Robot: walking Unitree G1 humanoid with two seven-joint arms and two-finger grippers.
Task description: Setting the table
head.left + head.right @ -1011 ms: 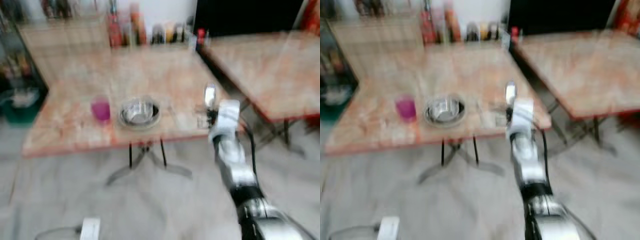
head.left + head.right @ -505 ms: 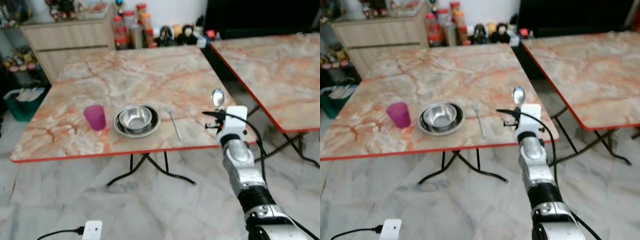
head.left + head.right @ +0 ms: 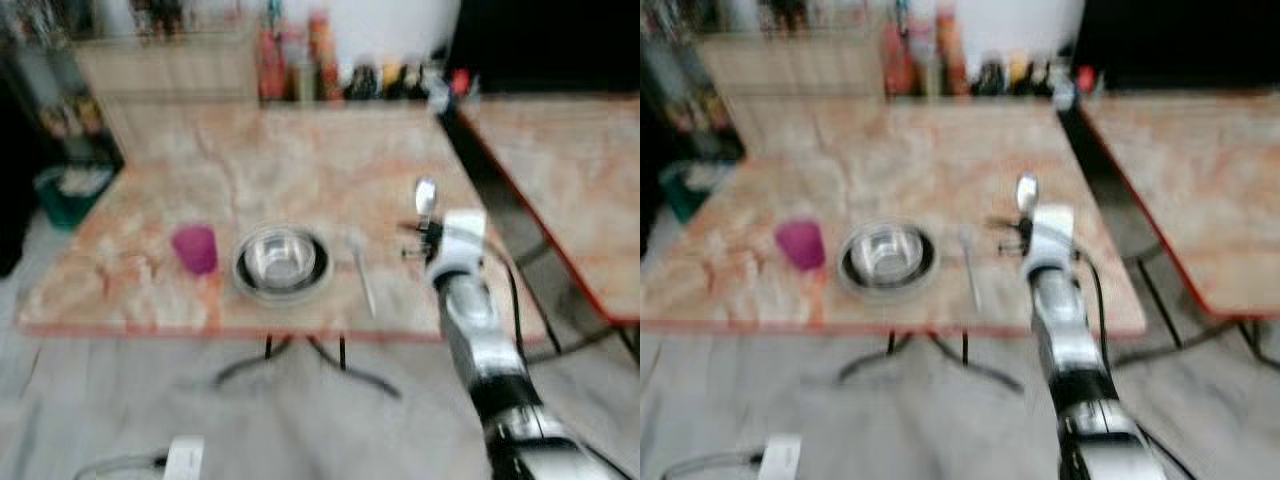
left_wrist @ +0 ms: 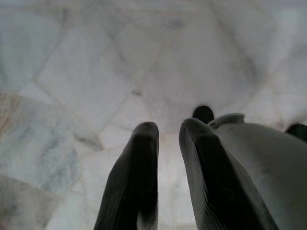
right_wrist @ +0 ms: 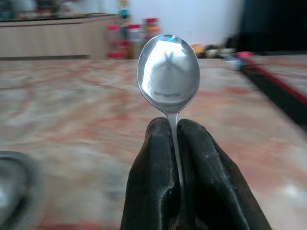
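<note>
My right gripper (image 5: 173, 129) is shut on the handle of a steel spoon (image 5: 168, 72), holding it upright with the bowl end up. It hovers over the near right part of the marble table (image 3: 300, 150), where the spoon (image 3: 425, 195) shows above the gripper (image 3: 425, 228). On the table stand a pink cup (image 3: 195, 248) and a steel bowl (image 3: 283, 262) on a plate, with a thin steel utensil (image 3: 362, 275) lying to the bowl's right. The spoon is to the right of that utensil. My left gripper (image 4: 168, 139) hangs idle over the marble floor, fingers nearly together.
A second marble table (image 3: 560, 170) stands close on the right with a narrow gap between. Bottles (image 3: 300, 60) and a wooden cabinet (image 3: 170, 60) line the back wall. A green bin (image 3: 70, 190) is at far left. The white box (image 3: 180, 458) with cable is part of my left gripper, above the floor.
The whole picture has shifted and blurred, so the camera moved; the table now looks a little nearer. My right gripper still holds the spoon upright beside the utensil.
</note>
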